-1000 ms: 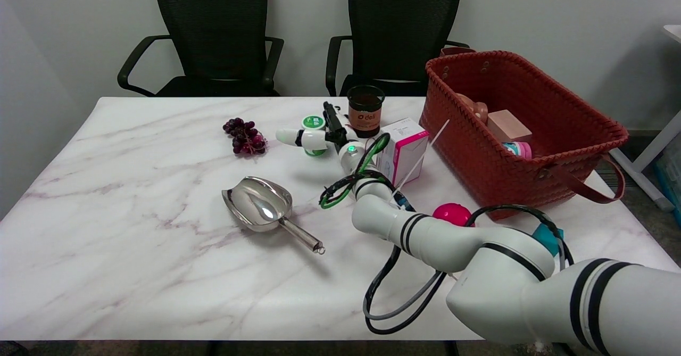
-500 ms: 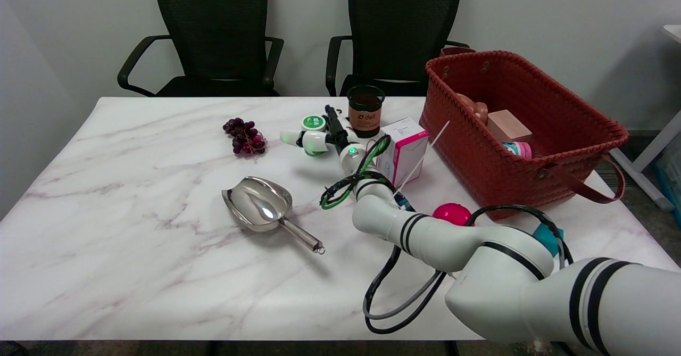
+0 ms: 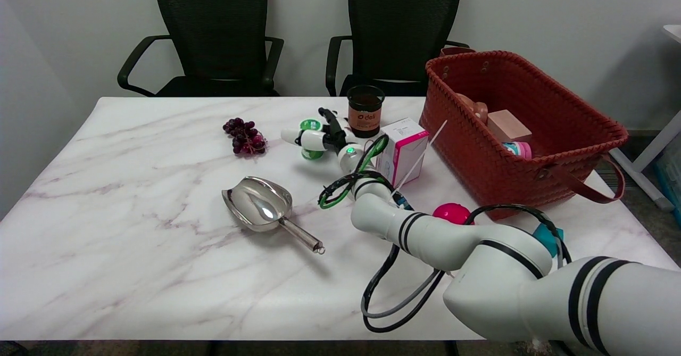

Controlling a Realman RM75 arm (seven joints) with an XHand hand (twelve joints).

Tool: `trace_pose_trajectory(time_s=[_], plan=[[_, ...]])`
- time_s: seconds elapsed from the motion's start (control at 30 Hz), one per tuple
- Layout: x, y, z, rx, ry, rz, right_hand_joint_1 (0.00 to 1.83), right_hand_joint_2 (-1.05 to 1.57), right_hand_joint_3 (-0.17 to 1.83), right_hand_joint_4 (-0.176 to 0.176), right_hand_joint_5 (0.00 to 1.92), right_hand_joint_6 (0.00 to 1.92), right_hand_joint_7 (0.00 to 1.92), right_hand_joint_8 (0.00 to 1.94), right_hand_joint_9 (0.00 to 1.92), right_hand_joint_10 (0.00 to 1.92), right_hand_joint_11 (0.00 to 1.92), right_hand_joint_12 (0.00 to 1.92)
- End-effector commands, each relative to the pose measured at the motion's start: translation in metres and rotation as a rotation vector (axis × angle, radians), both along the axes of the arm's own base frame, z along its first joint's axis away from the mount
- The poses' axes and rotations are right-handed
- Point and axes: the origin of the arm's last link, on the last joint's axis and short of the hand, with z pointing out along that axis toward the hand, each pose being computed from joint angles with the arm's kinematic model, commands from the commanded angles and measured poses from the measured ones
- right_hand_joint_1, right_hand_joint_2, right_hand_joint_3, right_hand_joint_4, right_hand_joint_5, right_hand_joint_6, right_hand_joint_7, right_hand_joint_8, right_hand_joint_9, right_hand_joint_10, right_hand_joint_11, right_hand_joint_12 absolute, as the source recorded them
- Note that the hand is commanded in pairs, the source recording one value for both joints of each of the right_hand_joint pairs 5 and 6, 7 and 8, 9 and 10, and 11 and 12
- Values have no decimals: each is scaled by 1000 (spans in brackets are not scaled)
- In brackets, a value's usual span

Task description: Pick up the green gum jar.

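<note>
Currently the right hand (image 3: pixel 319 137) wraps the green gum jar (image 3: pixel 310 139), a white finger (image 3: pixel 299 138) crossing the jar's near side and dark fingers (image 3: pixel 332 125) rising behind it; the hand is closing on the jar rather than resting beside it; whether the base has cleared the table (image 3: pixel 133 212) cannot be told from this view; a shadow sits just under it. The jar stands on the far middle of the table, between the grapes (image 3: pixel 245 136) to its left and the dark cup (image 3: pixel 365 110) to its right; its long axis runs roughly vertical, green-and-white lid (image 3: pixel 310 125) facing up and slightly toward the camera, so it looks upright or only a little tilted; the side-on grasp judged sensible, since a short round jar offers its wall rather than its lid to the fingers. The arm reaches in from the lower right, passing beside the white-and-pink box (image 3: pixel 403 150) and over the pink ball (image 3: pixel 452 213); cables loop from the forearm onto the table. Further out: a metal scoop (image 3: pixel 262 206) lies near the table's middle, bowl to the left; the red woven basket (image 3: pixel 580 148) at right holds several small items. Judgement: grasp not yet made; closing the fingers on the jar is what the task calls for now; the cup close by is the main collision risk.
</note>
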Motion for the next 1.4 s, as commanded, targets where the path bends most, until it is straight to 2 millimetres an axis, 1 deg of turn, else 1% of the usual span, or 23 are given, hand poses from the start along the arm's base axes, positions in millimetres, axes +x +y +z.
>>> trace_pose_trajectory(time_s=[0.03, 0.07, 0.1, 0.13, 0.2, 0.27, 0.37, 0.4, 0.43, 0.57, 0.73, 0.8, 0.83, 0.87, 0.9, 0.97, 1.03, 1.2, 1.4], plan=[[-4, 1, -2, -3, -35, -22, 1153, 658, 43, 0, 655, 655, 1007, 1007, 876, 876, 448, 448], [-4, 1, -2, -4, -37, -24, 1155, 658, 40, 0, 765, 765, 1065, 1065, 939, 939, 577, 577], [-5, 2, -2, -5, -41, -27, 1157, 667, 38, 0, 898, 898, 1120, 1120, 980, 980, 661, 661], [-5, 2, -3, -5, -43, -28, 1143, 687, 16, 0, 942, 942, 1147, 1147, 1007, 1007, 704, 704], [-6, 2, -3, -5, -46, -30, 1130, 721, 12, 0, 1062, 1062, 1187, 1187, 1048, 1048, 778, 778], [-7, 3, -4, -5, -48, -31, 1134, 774, 16, 0, 1303, 1303, 1222, 1222, 1080, 1080, 827, 827], [-6, 3, -4, -3, -50, -28, 1135, 826, 15, 0, 1729, 1729, 1284, 1284, 1130, 1130, 893, 893], [-6, 3, -4, -4, -50, -27, 1135, 843, 15, 0, 1851, 1851, 1308, 1308, 1147, 1147, 915, 915], [-7, 3, -4, -6, -50, -27, 1135, 853, 14, 0, 1920, 1920, 1329, 1329, 1162, 1162, 930, 930], [-6, 4, -4, -6, -54, -18, 1144, 862, 23, 0, 1920, 1920, 1405, 1405, 1216, 1216, 976, 976], [1, 3, -5, 2, -62, 15, 1152, 891, 13, 0, 1920, 1920, 1418, 1418, 1227, 1227, 1008, 1008], [6, 2, -4, 0, -66, 40, 1179, 971, 69, 0, 1920, 1920, 1429, 1429, 1237, 1237, 1053, 1053], [8, 2, -4, -2, -68, 52, 1200, 1074, 206, 0, 1920, 1920, 1450, 1450, 1258, 1258, 1107, 1107], [12, 2, -3, -7, -70, 71, 1219, 1201, 340, 0, 1920, 1920, 1477, 1477, 1287, 1287, 1182, 1182], [15, 2, -2, -12, -67, 89, 1230, 1280, 418, 0, 1920, 1920, 1496, 1496, 1307, 1307, 1242, 1242], [23, 2, -1, -18, -68, 128, 1238, 1368, 489, 0, 1920, 1920, 1521, 1521, 1330, 1330, 1344, 1344], [30, 2, 2, -24, -70, 162, 1241, 1405, 513, 0, 1920, 1920, 1535, 1535, 1345, 1345, 1396, 1396], [47, 5, 13, -42, -74, 249, 1229, 1463, 538, 0, 1920, 1920, 1563, 1563, 1370, 1370, 1448, 1448], [85, 9, 26, -63, -83, 404, 1217, 1504, 548, 0, 1920, 1920, 1579, 1579, 1392, 1392, 1475, 1475]])
